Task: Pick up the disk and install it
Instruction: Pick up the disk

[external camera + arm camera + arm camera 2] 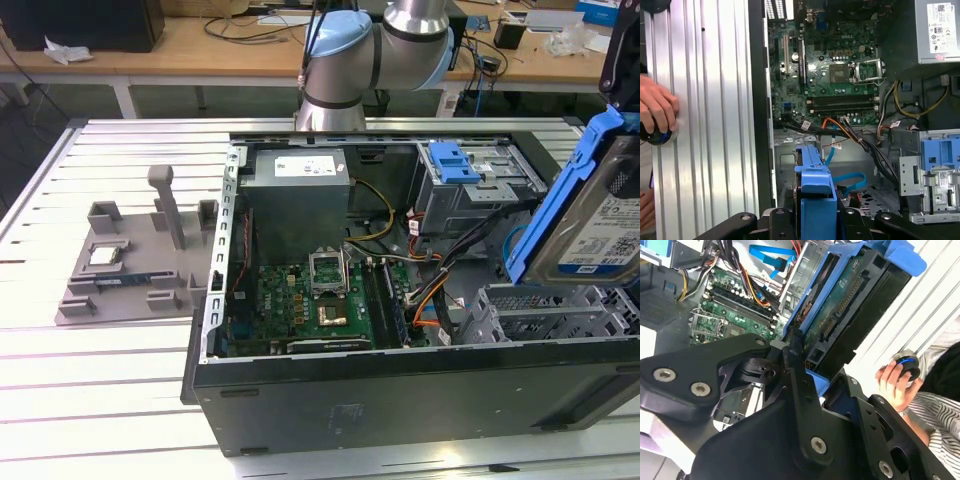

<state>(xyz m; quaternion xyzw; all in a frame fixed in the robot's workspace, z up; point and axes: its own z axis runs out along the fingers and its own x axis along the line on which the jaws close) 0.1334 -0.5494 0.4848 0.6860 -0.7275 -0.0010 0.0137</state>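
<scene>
Gripper [816,220] clamped on the disk [600,225], which hangs tilted above the metal drive cage [560,312] at the exterior view's right of the open computer case [400,395]. Step in hand: carrying, disk not yet installed. Seating is judged to need the caddy squared to the cage

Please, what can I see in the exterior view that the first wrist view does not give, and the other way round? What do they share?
Exterior view's own: the grey holder plate beside the computer case, the arm's joints, and the label side of the disk. First wrist view's own: a person's hand on a dark knob. Shared: the disk in its blue frame, the motherboard and the power supply.
</scene>
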